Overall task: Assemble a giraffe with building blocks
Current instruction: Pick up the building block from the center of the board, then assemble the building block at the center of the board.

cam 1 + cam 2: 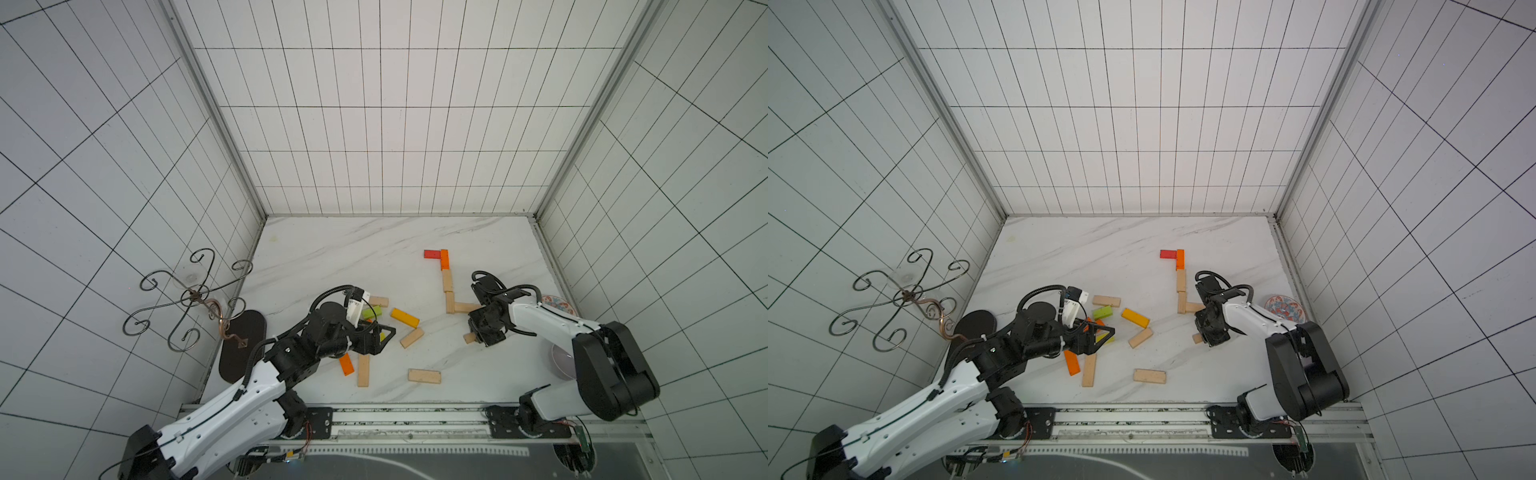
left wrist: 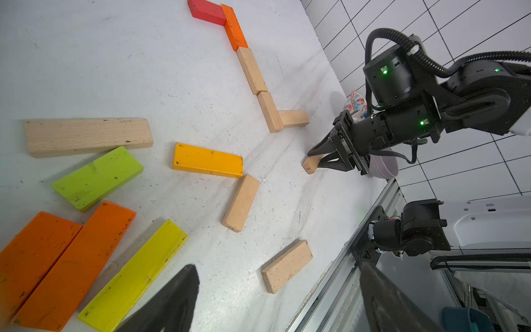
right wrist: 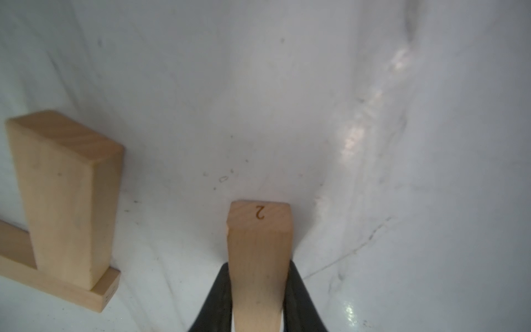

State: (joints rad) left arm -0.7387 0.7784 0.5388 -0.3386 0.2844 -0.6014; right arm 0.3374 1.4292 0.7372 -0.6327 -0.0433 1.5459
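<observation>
A line of blocks lies flat on the white table: a red block (image 1: 432,253), an orange block (image 1: 444,259), two plain wood blocks (image 1: 447,280) in a column and one wood block (image 1: 466,307) branching right. Just in front of that branch, my right gripper (image 3: 258,267) is shut on a plain wood block (image 3: 258,253) with a "2" on its end, low at the table. My left gripper (image 2: 278,267) stands open over the loose pile and holds nothing. That pile has a green block (image 2: 97,178), a yellow-orange block (image 2: 208,160), orange blocks (image 2: 74,264) and a yellow block (image 2: 135,276).
More plain wood blocks lie loose (image 1: 411,337) (image 1: 424,376) (image 1: 363,370). A wire stand (image 1: 191,295) on a dark oval base (image 1: 243,345) stands at the left. A patterned plate (image 1: 559,305) and a pale bowl (image 1: 561,359) sit by the right arm. A metal rail (image 1: 415,415) runs along the front edge.
</observation>
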